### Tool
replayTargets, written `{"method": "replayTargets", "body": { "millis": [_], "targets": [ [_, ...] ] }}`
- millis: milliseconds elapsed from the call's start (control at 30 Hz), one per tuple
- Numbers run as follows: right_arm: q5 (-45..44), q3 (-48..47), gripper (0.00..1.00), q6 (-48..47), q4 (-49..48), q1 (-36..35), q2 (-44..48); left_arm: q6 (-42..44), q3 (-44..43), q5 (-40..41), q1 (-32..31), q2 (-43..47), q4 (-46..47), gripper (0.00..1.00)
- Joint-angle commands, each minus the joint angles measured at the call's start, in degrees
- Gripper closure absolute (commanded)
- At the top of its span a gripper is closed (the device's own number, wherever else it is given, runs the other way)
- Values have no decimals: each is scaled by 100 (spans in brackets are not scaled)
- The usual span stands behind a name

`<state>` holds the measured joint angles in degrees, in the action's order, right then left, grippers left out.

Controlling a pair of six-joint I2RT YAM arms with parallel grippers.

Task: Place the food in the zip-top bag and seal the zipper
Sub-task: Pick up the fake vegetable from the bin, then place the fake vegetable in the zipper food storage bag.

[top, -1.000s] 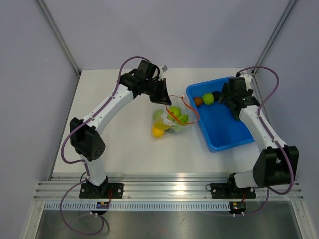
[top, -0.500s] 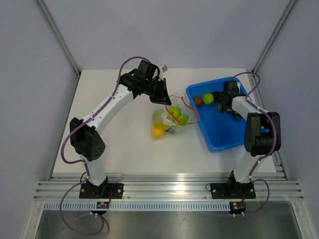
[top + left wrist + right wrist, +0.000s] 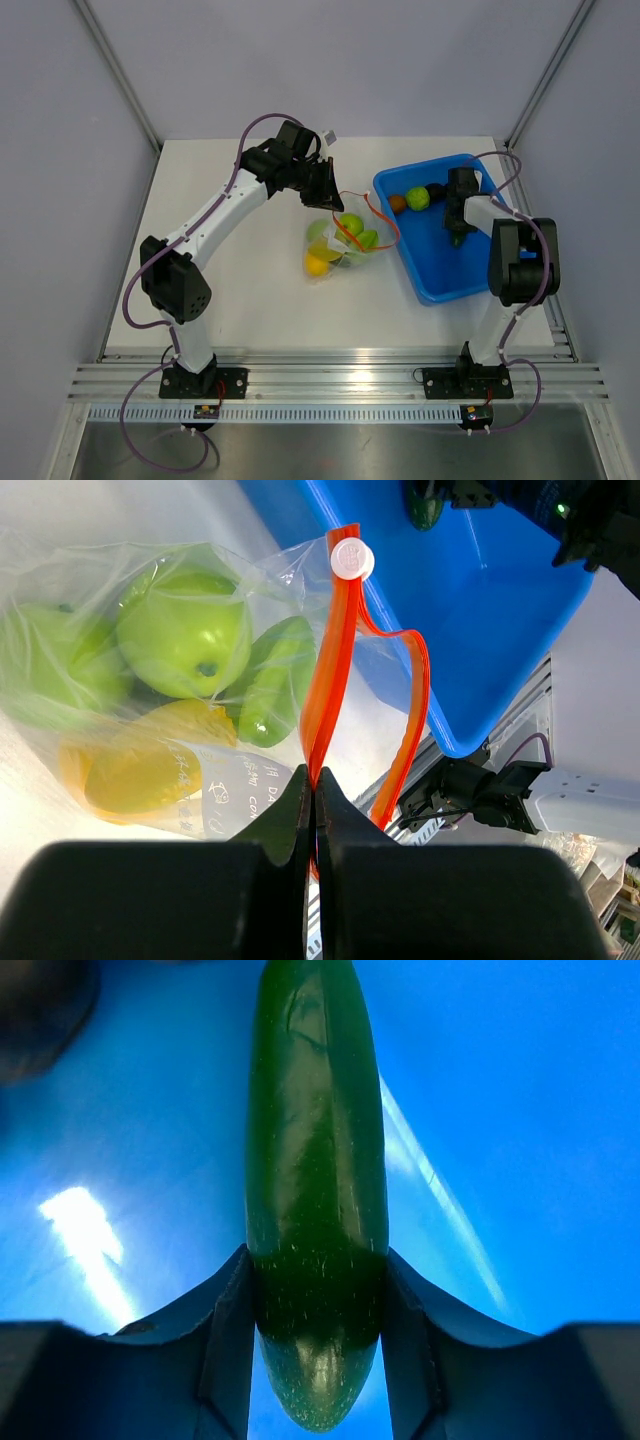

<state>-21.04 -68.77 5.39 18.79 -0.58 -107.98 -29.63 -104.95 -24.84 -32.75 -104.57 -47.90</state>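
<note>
On the white worktop (image 3: 240, 290), the blue tray (image 3: 450, 275) sits just right of the zip-top bag (image 3: 340, 250), which holds green and yellow fruit (image 3: 185, 640) and has not moved in the last second. The right arm has folded in over the tray. The right claw (image 3: 315, 1260), wider before, now clamps a dark green vegetable (image 3: 315, 1150). The left claw (image 3: 315, 780) stays pinched together on the orange zipper (image 3: 335, 650).

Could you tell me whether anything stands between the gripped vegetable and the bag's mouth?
Only the bag-side wall of the blue tray lies between the dark green vegetable and the mouth of the zip-top bag; above it, nothing visible.
</note>
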Motion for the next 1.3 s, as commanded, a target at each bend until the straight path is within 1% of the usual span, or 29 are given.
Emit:
{"method": "replayTargets", "body": {
  "millis": [0,33,100,133,200,233,267,300,333,400,433,467,533,567,633,667,733,767,800,867,1033,1167,1267],
  "targets": [
    [407,215,84,480,125,14,953,45,-70,-21,-21,218,176,100],
    [564,259,84,516,178,14,1364,45,-70,-12,-21,218,176,100],
    [871,355,83,656,396,5,1840,53,-52,-12,-21,218,167,100],
    [1004,408,82,683,467,14,2356,54,-52,-3,-21,227,176,100],
    [1215,426,81,814,686,5,2868,62,-61,6,-21,236,176,100],
    [1547,426,80,850,766,14,3323,71,-70,6,-21,236,176,100],
    [1759,426,80,911,810,5,3545,80,-70,14,-12,244,167,100],
    [2327,435,80,1085,880,14,3748,97,-61,32,-12,245,184,100],
    [2619,435,80,1174,872,-3,4098,97,-78,32,-12,253,184,100],
    [3164,513,80,1613,750,-56,4390,106,-96,-3,-12,236,184,100],
    [3254,645,80,1728,636,-274,4652,106,-105,-12,-12,236,184,100],
    [3203,733,80,1955,374,-424,4768,106,-105,-12,-12,236,167,100],
    [2835,996,80,2080,30,-871,5014,106,-96,-30,-12,262,167,100],
    [2703,1067,80,2150,-346,-1352,5050,106,-79,-30,-12,280,158,100],
    [2517,1286,80,2221,-769,-1742,5050,124,-26,-30,-12,341,158,100],
    [2465,1357,80,2317,-1215,-2135,5042,124,-8,-30,-12,367,158,100],
    [2088,1611,81,2292,-1630,-2568,4954,124,27,-30,-12,411,149,100],
    [1790,1717,82,2239,-2094,-2909,4910,124,27,-38,-12,420,149,100],
    [1431,1805,85,2221,-2281,-3061,4858,115,27,-65,-12,429,158,100],
    [1156,2095,86,2186,-2781,-3263,4664,115,27,-109,-12,429,158,100],
    [540,2569,87,2186,-3372,-3695,4190,133,18,-117,-12,420,114,100],
    [557,2720,86,2273,-3513,-3765,3891,141,1,-117,-12,429,105,100],
    [706,2808,85,2291,-3505,-3835,3855,150,-8,-109,-3,420,97,100]
  ]
}}
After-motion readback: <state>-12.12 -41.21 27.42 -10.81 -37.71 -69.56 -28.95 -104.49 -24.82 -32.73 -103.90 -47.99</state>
